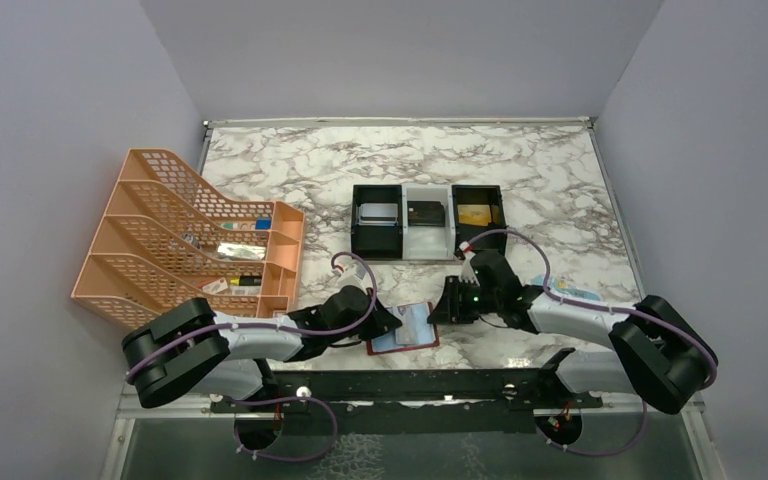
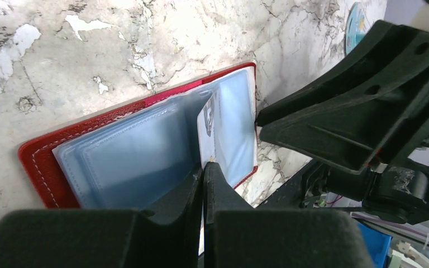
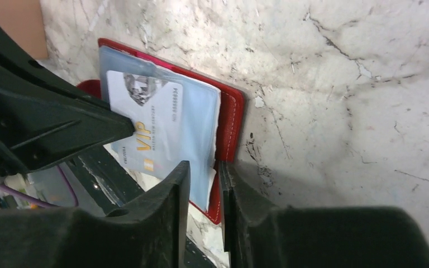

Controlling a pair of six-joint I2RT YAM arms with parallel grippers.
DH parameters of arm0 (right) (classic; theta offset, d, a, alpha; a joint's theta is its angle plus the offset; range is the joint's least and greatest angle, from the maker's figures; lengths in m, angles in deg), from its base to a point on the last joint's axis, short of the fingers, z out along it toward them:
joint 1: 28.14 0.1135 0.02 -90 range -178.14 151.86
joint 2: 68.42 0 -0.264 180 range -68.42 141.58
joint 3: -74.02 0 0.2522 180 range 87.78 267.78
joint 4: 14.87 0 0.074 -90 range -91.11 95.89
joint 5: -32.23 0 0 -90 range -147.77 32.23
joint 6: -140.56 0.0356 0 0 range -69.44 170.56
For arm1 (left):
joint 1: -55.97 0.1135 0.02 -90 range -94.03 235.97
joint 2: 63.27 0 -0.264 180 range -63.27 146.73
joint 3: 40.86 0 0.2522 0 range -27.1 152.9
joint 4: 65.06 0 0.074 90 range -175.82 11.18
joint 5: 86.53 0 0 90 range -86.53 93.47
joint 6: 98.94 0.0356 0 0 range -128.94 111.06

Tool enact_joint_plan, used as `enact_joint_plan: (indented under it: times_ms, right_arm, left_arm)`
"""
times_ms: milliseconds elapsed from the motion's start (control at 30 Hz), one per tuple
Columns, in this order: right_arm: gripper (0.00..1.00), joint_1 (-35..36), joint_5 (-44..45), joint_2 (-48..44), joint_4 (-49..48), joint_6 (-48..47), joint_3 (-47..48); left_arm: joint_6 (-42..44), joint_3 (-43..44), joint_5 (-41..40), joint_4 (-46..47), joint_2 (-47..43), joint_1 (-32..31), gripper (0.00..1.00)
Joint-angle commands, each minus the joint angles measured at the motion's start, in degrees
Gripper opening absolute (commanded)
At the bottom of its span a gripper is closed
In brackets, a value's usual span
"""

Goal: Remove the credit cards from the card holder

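Both arms [image 1: 260, 338] lay low along the near desk [image 1: 560, 200] edge, wrists turned inward. The left gripper [image 2: 204, 167] had its jaws pinched on a silvery card raised from the open holder [image 2: 117, 159], which lay between the two. The right gripper [image 3: 204, 173] faced it, jaws narrowly parted at the holder's edge. Beyond, a tray [image 1: 428, 189] held three cards [image 1: 377, 214].
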Motion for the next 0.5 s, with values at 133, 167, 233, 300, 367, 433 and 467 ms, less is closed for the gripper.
enact_joint_plan:
  times_ms: [133, 167, 233, 300, 367, 433, 467]
  right_arm:
    - [0.35, 0.1, 2.6, -7.7, 8.6, -4.7, 5.2]
    - [0.35, 0.2, 1.1, -7.3, 8.0, -5.0, 5.5]
    - [0.3, 0.3, -3.8, -5.8, 5.6, -5.0, 5.9]
    - [0.28, 0.5, -6.9, -3.4, 2.7, -4.4, 5.9]
    - [0.26, 0.8, -8.2, -0.9, 0.7, -4.3, 6.2]
    - [0.26, 1.3, -10.2, 2.1, -0.7, -4.7, 6.9]
    - [0.26, 1.7, -11.4, 3.4, -1.2, -5.1, 7.4]
  left_arm:
    - [2.0, 1.0, -1.9, -4.6, 0.2, -0.3, 0.0]
    - [2.0, 0.9, -2.0, -4.6, 0.1, -0.3, 0.0]
    - [1.9, 0.9, -2.0, -4.6, 0.2, -0.3, 0.0]
    - [1.8, 0.9, -2.1, -4.6, 0.4, -0.3, 0.0]
    - [1.8, 1.1, -1.9, -4.6, 0.5, -0.3, 0.0]
    - [1.8, 1.3, -1.7, -4.6, 0.5, -0.3, 0.0]
    - [1.9, 1.3, -1.6, -4.6, 0.4, -0.3, 0.0]
